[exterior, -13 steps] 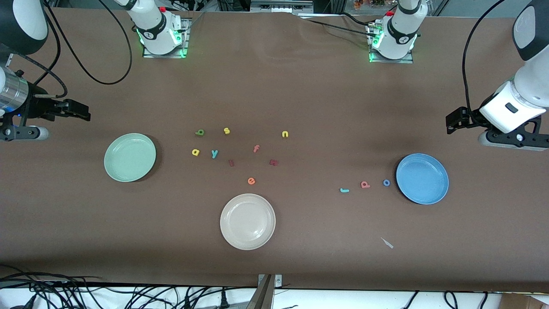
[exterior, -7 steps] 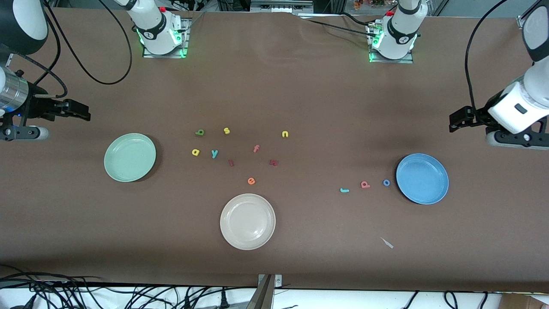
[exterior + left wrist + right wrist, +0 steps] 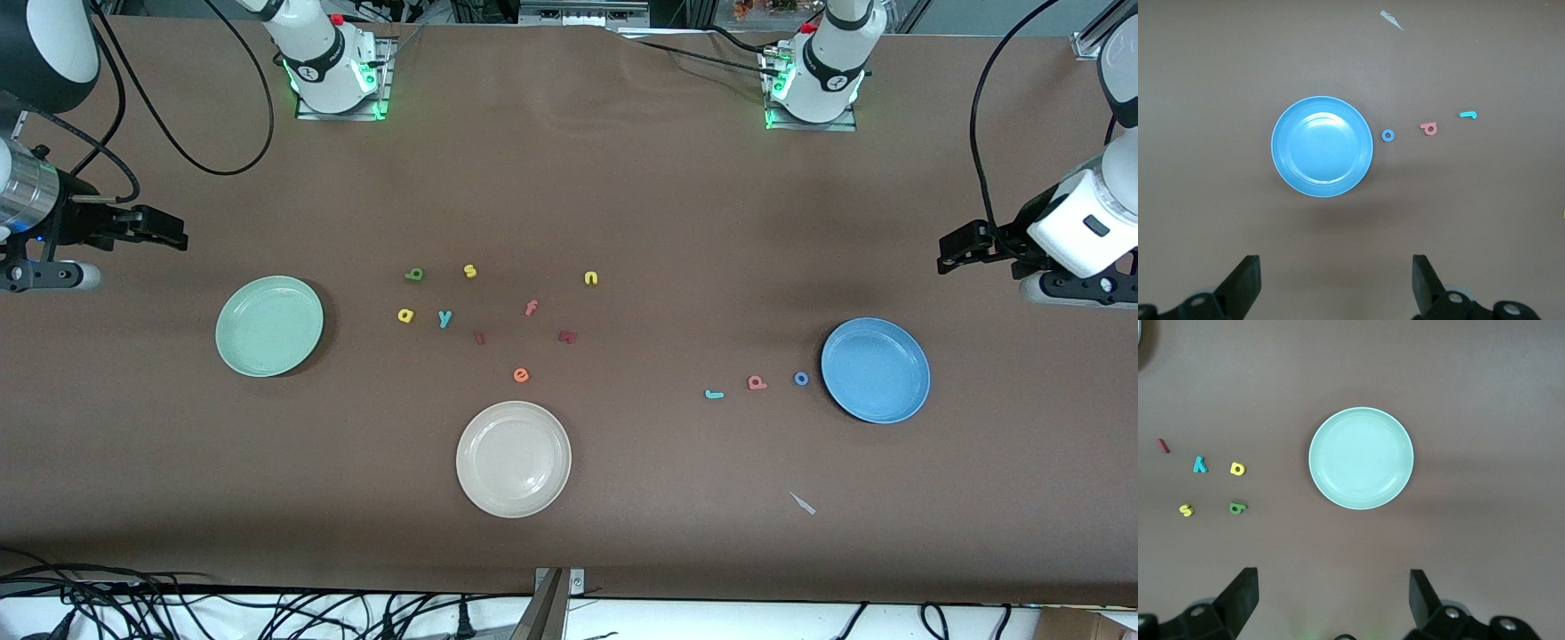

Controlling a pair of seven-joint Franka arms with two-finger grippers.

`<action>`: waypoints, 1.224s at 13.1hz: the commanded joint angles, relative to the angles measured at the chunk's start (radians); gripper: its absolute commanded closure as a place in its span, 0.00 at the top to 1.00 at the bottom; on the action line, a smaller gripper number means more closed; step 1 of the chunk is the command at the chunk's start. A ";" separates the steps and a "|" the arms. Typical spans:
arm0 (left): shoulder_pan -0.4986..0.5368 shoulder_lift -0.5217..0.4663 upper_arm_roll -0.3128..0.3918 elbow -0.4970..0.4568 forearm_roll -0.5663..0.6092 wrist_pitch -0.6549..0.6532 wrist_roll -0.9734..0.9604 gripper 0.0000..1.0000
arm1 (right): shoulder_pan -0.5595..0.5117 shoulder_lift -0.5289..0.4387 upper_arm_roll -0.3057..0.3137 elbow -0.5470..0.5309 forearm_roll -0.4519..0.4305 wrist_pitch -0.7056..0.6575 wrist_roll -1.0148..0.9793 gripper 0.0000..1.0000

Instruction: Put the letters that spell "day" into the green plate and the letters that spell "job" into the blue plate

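Observation:
The green plate (image 3: pixel 269 325) lies empty toward the right arm's end of the table. Beside it lie the dark green "d" (image 3: pixel 414 275), yellow "a" (image 3: pixel 405 316) and teal "y" (image 3: pixel 444 318). The blue plate (image 3: pixel 875 370) lies empty toward the left arm's end, with the blue "o" (image 3: pixel 801 379), pink "b" (image 3: pixel 757 382) and teal "j" (image 3: pixel 714 394) in a row beside it. My right gripper (image 3: pixel 180 238) hangs open over bare table near the green plate (image 3: pixel 1361 458). My left gripper (image 3: pixel 946 253) hangs open over bare table near the blue plate (image 3: pixel 1322 156). Neither holds anything.
A cream-white plate (image 3: pixel 513 459) lies nearest the front camera. Other loose letters lie mid-table: yellow "s" (image 3: pixel 470 271), yellow "n" (image 3: pixel 591 278), pink "f" (image 3: pixel 531 308), orange "e" (image 3: pixel 521 375), and two dark red ones (image 3: pixel 479 337). A small white scrap (image 3: pixel 803 503) lies near the blue plate.
My left arm has drifted slightly outward toward its end of the table. The right arm, plates and letters have not moved.

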 commanded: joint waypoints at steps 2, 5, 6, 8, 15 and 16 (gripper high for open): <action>-0.004 -0.007 -0.009 0.010 -0.006 -0.013 0.003 1.00 | -0.011 0.000 0.005 0.006 0.014 -0.011 -0.019 1.00; -0.004 -0.006 -0.012 0.016 -0.005 -0.013 0.003 1.00 | -0.009 0.000 0.007 0.006 0.017 -0.011 -0.016 1.00; -0.004 -0.006 -0.012 0.016 -0.005 -0.013 0.003 1.00 | -0.009 -0.003 0.007 -0.002 0.017 -0.012 -0.013 1.00; -0.004 -0.006 -0.014 0.016 -0.005 -0.013 0.003 1.00 | -0.009 -0.003 0.008 -0.008 0.017 -0.011 -0.010 1.00; -0.007 0.010 -0.028 0.046 0.033 -0.013 0.004 1.00 | -0.006 -0.015 0.016 -0.100 0.057 0.033 -0.005 1.00; -0.005 0.010 -0.028 0.046 0.033 -0.012 0.004 1.00 | 0.000 -0.021 0.017 -0.123 0.057 0.055 -0.004 1.00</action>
